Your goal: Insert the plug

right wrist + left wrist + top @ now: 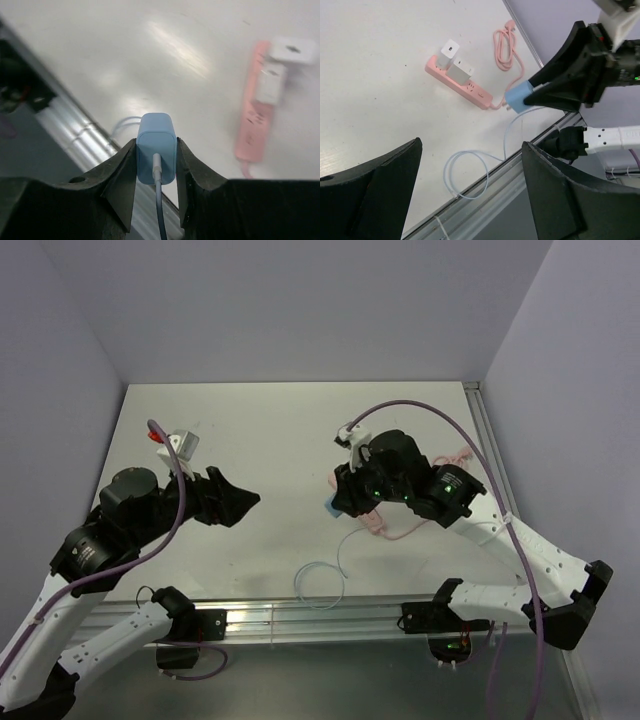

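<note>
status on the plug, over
Right gripper shut on blue plug, not yet inserted. Left gripper open, empty. Two white adapters already on pink power strip.

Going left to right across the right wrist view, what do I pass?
Metal rail at the table edge → blue plug → pink power strip.

Overhead, the right arm hides most of the pink power strip.
</note>
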Tool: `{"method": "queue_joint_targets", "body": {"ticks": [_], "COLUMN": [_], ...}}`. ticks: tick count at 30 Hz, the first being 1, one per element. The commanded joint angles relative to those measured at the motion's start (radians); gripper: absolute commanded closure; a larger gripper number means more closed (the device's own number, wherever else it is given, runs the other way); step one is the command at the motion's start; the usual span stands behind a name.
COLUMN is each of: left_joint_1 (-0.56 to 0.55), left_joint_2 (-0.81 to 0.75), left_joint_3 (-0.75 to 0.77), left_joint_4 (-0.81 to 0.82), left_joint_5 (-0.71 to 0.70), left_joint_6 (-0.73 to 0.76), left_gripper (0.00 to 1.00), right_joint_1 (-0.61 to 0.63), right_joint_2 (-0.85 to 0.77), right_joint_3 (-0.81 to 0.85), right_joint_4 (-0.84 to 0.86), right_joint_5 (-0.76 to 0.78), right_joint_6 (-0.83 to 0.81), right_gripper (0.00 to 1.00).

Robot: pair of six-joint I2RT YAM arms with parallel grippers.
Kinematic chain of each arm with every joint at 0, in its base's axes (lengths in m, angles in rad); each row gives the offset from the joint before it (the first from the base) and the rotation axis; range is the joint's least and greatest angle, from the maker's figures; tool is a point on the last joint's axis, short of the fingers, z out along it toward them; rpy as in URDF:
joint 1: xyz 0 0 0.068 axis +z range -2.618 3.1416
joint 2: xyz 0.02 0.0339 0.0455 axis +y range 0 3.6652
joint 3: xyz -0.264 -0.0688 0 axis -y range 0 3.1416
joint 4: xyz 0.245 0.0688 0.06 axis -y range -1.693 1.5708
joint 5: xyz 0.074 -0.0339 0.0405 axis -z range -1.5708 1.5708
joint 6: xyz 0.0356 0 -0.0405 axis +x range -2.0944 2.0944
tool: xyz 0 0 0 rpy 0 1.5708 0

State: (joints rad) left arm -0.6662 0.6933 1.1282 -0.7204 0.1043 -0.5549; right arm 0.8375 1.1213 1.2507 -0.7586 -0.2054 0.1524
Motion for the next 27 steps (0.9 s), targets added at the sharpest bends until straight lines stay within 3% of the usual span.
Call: {"method": "queue_joint_targets", "body": {"ticks": [1, 8, 15, 27], "left_joint_1": [0.0, 0.0, 0.002, 0.001], "left_joint_2": [-0.008, 0.009, 0.029, 0.008], "left_joint_3": [-0.031, -0.099, -0.137, -0.188], "left_joint_4": [0.064, 0.164, 0.206, 0.234], "left_joint_5": [-0.051, 0.043, 0.101, 0.12], "left_joint_6": [-0.036, -0.062, -0.063, -0.066], "left_gripper": [0.15, 0.16, 0.17, 0.17], "right_joint_1": [-0.06, -0.173, -0.247, -0.284], "right_joint_2": [-0.027, -0.029, 0.08, 0.146], "right_joint_3": [-0.057, -0.177, -0.235, -0.352], "right_joint_4": [-0.111, -0.055, 0.068, 0.357], "right_joint_5": [0.277, 0.399, 0.393, 0.227], "right_joint_6": [0.046, -0.045, -0.106, -0.275], "right_gripper": [1.0, 1.0, 1.0, 1.0]}}
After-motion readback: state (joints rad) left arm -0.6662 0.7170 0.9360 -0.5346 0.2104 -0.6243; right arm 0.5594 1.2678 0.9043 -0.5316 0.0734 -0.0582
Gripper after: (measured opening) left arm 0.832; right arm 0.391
